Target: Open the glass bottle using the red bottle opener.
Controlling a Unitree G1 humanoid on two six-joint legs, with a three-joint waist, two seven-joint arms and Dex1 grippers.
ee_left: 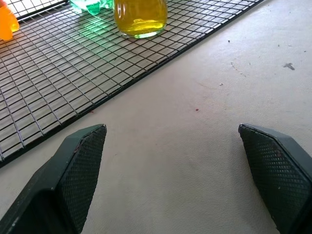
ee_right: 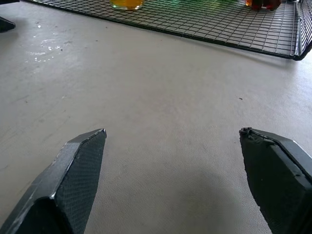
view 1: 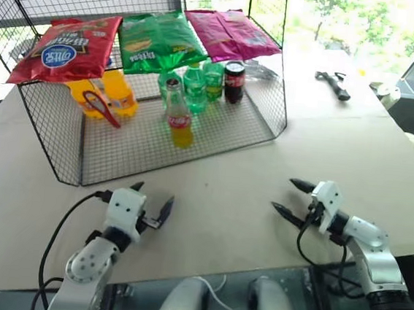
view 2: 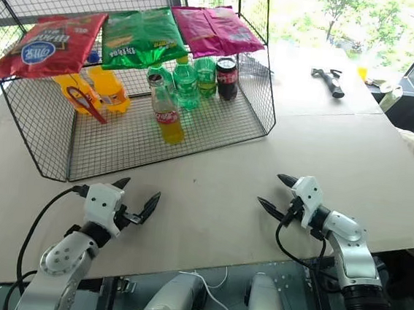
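Note:
The glass bottle (view 1: 178,117) with yellow drink and a red label stands upright on the floor of the wire rack (view 1: 216,137), near its open front. The red bottle opener (view 1: 101,108) leans against the orange plastic bottles (view 1: 109,91) at the rack's left. My left gripper (view 1: 151,199) is open over the bare table, short of the rack's front edge. My right gripper (view 1: 287,196) is open too, farther right and pointing left. The bottle's yellow base (ee_left: 140,18) appears ahead of the left fingers (ee_left: 80,163). Both grippers hold nothing.
Green plastic bottles (view 1: 195,86) and a dark soda bottle (view 1: 234,82) stand behind the glass bottle. Snack bags (view 1: 156,36) lie on the rack's top shelf. A black tool (view 1: 335,84) lies on the table at the far right. The table's front edge runs just below my grippers.

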